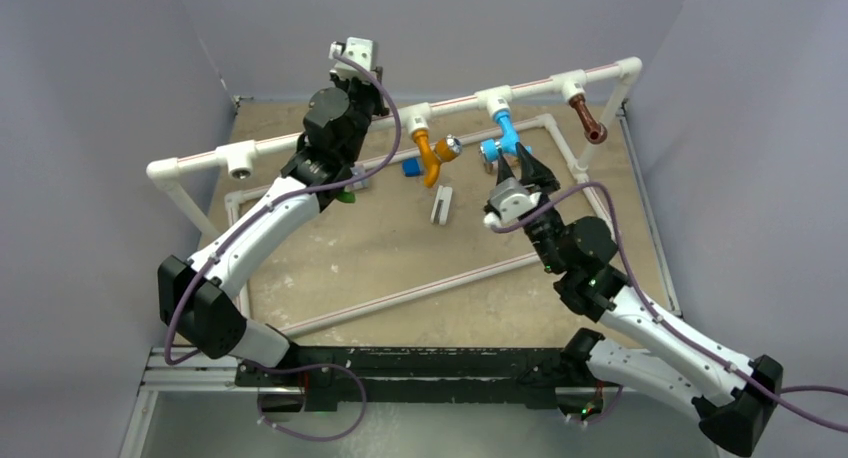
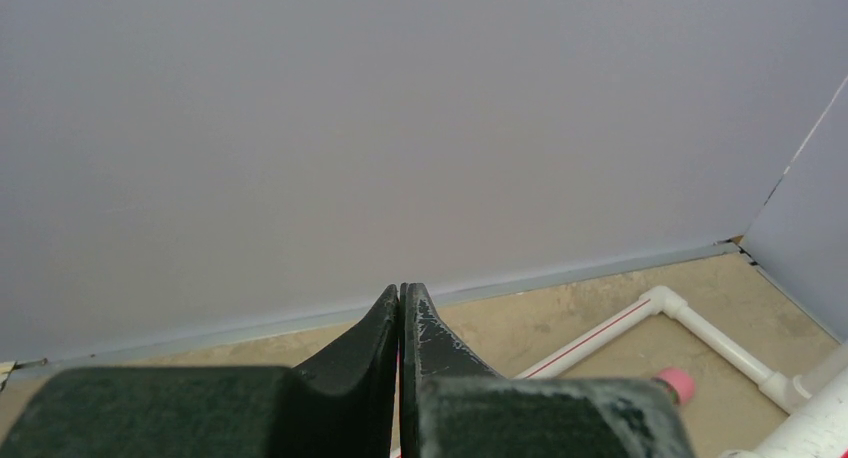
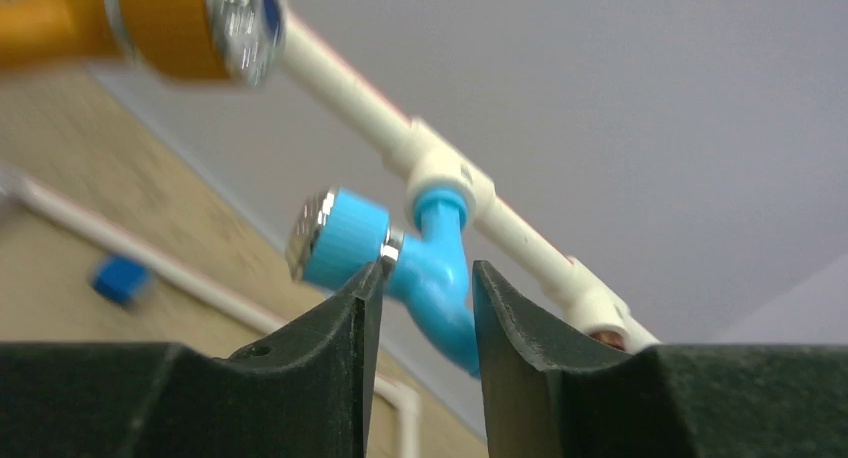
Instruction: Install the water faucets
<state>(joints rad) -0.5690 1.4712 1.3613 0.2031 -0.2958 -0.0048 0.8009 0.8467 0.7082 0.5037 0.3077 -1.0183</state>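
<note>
1. Blue faucet (image 1: pixel 507 138) (image 3: pixel 430 278): fitted to a tee of the raised white pipe rail (image 1: pixel 300 143) at 1 o'clock of the table (image 1: pixel 400 268), spout bent downward, silver knob facing 9 o'clock

2. Orange faucet (image 1: pixel 432 153) (image 3: pixel 150 23): on the next tee at 9 o'clock of the blue one, silver knob at its side

3. Brown faucet (image 1: pixel 588 118): on the tee at 2 o'clock of the blue faucet, near the rail's corner

4. Right gripper (image 1: pixel 525 168) (image 3: pixel 428 268): raised to the blue faucet from 5 o'clock, fingers apart with one on either side of its body; the near finger (image 3: pixel 360 308) meets the silver collar, and whether the pair clamps cannot be told

5. Left gripper (image 2: pixel 402 290): fingers pressed together on nothing, aimed at the back wall

6. Small blue cube (image 1: pixel 411 166) (image 3: pixel 120 278): on the table at 8 o'clock of the orange faucet

7. White block (image 1: pixel 441 204): on the table at 6 o'clock of the orange faucet
</note>
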